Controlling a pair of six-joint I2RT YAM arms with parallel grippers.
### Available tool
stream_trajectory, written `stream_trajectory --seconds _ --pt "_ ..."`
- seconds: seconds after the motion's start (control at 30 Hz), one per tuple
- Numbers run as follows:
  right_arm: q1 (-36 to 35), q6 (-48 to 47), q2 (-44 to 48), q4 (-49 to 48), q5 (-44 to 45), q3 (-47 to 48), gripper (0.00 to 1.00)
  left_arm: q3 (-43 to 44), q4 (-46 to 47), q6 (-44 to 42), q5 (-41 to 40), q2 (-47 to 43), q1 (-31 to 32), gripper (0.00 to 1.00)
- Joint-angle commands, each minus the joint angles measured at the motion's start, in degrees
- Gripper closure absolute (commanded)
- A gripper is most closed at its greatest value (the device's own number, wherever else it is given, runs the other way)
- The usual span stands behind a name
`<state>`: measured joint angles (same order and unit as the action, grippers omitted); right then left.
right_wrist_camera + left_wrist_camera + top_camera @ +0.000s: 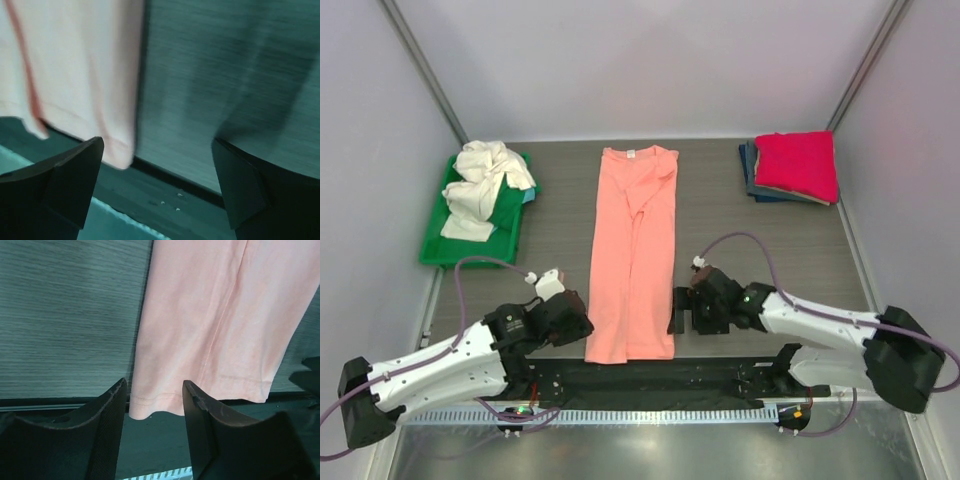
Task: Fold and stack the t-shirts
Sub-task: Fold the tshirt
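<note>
The pink shirt (632,255) lies on the table (560,200), folded into a long strip. Left gripper (154,390) sits by its near-left corner, right gripper (157,145) by the near-right — fingers of both spread, gripping nothing.

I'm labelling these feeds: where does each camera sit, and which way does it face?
Top external: above and behind the robot, looking down on the table; both arms show.
Left wrist: on the left arm, facing the near hem of the salmon-pink t-shirt past the left claw.
Right wrist: on the right arm, facing the hem's other corner past the right claw.
Shared: all three see that t-shirt.
</note>
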<state>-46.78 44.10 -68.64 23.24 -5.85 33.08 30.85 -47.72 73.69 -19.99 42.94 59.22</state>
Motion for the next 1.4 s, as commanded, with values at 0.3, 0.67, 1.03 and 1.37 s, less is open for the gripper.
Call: stream_trajectory --seconds 0.3,0.67,1.03,1.37 --pt "-20.4 24.5 5.2 -13.0 10.3 -11.1 0.23 -10.5 4.1 6.2 6.7 -5.8 -0.1 0.57" --pt "-22.2 25.0 0.6 -17.0 12.5 -12.5 0.76 -15.4 8.1 8.9 11.5 -5.6 1.0 0.59" --pt "-22.2 26.4 12.8 -7.5 15.8 -14.9 0.99 -18.4 14.7 12.2 12.6 -5.6 4.9 0.95" --pt "-22.0 21.3 16.2 3.7 19.5 -4.1 0.99 -2.1 8.9 9.1 2.0 0.3 7.6 1.00"
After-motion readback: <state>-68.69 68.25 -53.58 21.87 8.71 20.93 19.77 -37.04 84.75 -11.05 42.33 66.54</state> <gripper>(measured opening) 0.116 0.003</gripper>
